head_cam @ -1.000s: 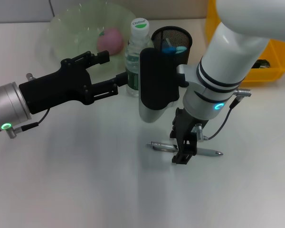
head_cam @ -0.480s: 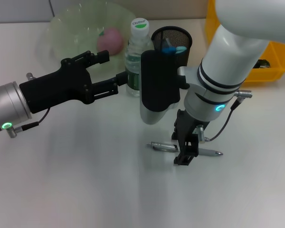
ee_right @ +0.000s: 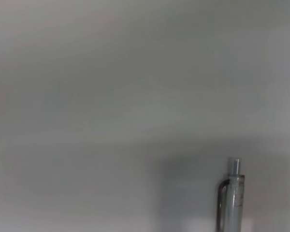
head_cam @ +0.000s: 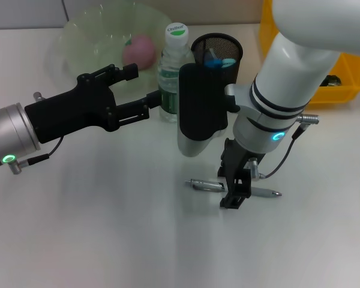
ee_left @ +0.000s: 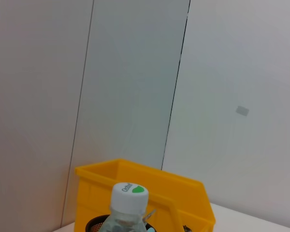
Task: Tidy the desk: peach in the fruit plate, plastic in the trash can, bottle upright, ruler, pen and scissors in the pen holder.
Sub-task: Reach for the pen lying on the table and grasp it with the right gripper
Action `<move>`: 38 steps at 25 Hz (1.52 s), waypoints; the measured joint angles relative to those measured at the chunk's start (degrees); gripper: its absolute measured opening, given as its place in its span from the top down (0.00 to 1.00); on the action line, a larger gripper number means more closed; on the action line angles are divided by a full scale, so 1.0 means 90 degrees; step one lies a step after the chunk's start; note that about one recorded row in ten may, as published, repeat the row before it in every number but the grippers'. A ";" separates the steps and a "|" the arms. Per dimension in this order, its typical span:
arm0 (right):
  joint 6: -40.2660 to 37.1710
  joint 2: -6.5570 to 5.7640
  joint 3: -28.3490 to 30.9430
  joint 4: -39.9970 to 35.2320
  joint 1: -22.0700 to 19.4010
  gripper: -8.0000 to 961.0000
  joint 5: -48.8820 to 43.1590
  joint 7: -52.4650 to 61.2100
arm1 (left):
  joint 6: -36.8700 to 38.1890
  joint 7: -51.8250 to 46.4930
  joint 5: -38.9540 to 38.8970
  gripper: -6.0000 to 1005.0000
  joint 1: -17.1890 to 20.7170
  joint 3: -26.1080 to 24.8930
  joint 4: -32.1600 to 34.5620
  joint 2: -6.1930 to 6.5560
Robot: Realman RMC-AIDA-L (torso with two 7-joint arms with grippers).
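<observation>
Right gripper (head_cam: pixel 235 191) down at the desk (head_cam: pixel 96 228), pointing straight at the tabletop, its dark fingers (head_cam: pixel 230 198) planted over the middle of the pen (head_cam: pixel 205 185). Pen flat on the white surface, silver-grey, clip end toward the robot's left, tip poking out on the other side of the fingers. The fingers are part open, not clamped on the barrel but merely straddling it, so pen not gripped. In the right wrist view, only the clip end of the pen (ee_right: pixel 231 195) against plain tabletop, no fingers visible. Left gripper (head_cam: pixel 141 108) held above the desk on the robot's left, pointing toward the bottle (head_cam: pixel 171 72), one slim finger reaching to just beside the bottle's side; contact with it not certain, nothing visibly held, and the fingers open. Bottle upright, clear with a white and green cap, standing between the fruit plate (head_cam: pixel 84 42) and the pen holder (head_cam: pixel 217 51). Same bottle (ee_left: pixel 127 205) seen from the left wrist, cap up, with the yellow bin (ee_left: pixel 183 193) behind it. Peach (head_cam: pixel 139 49) pink, resting inside the pale green translucent plate at the back left. Pen holder black mesh, just beside the bottle, with something blue showing inside. Yellow bin (head_cam: pixel 342 78) at the back right, partly hidden by the right arm.
</observation>
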 joint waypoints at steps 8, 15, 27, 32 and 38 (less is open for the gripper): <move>-0.0002 0.0000 0.0013 -0.0006 0.0005 0.39 0.0000 0.0029 | -0.0006 0.0000 0.0000 0.19 0.0000 0.0000 0.0000 -0.0003; -0.0002 0.0000 0.0011 -0.0039 -0.0017 0.42 0.0000 0.0066 | -0.0001 0.0001 0.0000 0.19 0.0000 0.0000 0.0000 -0.0010; 0.0001 0.0000 -0.0010 -0.0056 -0.0043 0.45 -0.0001 0.0074 | 0.0016 0.0002 0.0000 0.19 0.0020 0.0000 0.0000 -0.0009; 0.0035 0.0000 -0.0018 -0.0059 -0.0043 0.45 -0.0008 0.0089 | 0.0023 0.0011 0.0000 0.19 0.0031 0.0000 0.0000 -0.0010; 0.0058 0.0000 -0.0048 -0.0055 -0.0043 0.47 -0.0019 0.0091 | 0.0038 0.0008 0.0000 0.19 0.0037 0.0000 0.0000 -0.0009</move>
